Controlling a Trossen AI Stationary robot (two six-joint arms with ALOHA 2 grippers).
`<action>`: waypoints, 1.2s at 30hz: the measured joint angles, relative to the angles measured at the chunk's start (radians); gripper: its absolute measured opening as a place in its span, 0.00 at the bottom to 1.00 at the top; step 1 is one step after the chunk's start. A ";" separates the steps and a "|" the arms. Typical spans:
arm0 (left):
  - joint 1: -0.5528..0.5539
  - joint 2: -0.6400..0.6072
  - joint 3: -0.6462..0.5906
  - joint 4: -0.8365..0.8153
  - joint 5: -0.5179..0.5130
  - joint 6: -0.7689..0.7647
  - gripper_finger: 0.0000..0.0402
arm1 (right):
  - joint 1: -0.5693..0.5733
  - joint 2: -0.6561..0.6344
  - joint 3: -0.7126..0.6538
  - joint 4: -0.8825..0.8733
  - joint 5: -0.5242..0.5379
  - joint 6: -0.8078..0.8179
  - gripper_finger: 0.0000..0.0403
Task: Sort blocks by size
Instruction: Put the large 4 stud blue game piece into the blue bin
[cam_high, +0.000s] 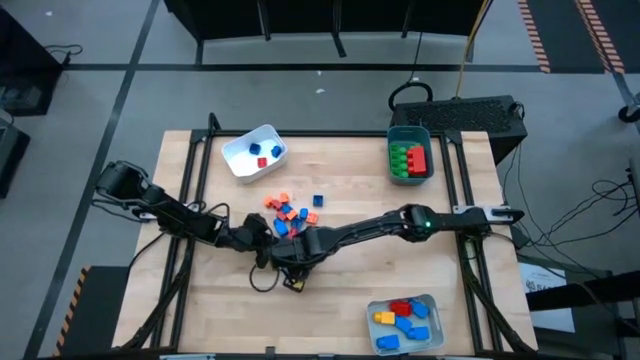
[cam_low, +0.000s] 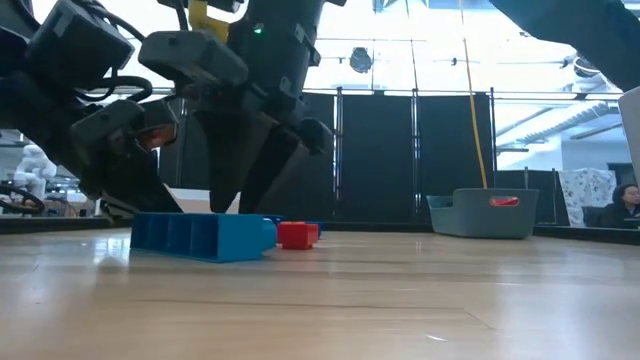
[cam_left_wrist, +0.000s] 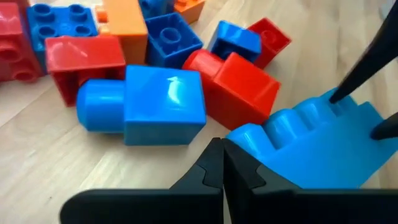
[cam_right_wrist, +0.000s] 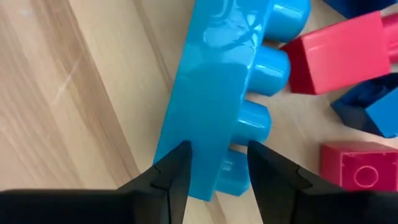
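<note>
Long blue block (cam_right_wrist: 217, 106) under right gripper (cam_right_wrist: 214, 165); left gripper (cam_left_wrist: 222, 165) shut.

Both hands crowd the block pile (cam_high: 290, 213) at the table's (cam_high: 400, 280) centre; bare wood lies open around it.

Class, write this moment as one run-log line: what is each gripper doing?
right gripper: part shut over long blue brick, lying on its side | left gripper: shut, beside pile | three trays part-filled | sorting unfinished
</note>
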 joint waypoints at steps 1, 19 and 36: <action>-0.001 0.000 0.001 0.004 0.000 0.001 0.00 | 0.003 -0.010 -0.002 -0.001 0.005 0.007 0.34; -0.001 0.000 0.002 -0.011 -0.001 0.054 0.00 | 0.066 -0.070 0.002 -0.087 -0.007 0.087 0.35; -0.001 0.000 0.001 -0.043 -0.002 0.054 0.00 | 0.000 -0.069 0.005 -0.001 -0.096 -0.089 0.73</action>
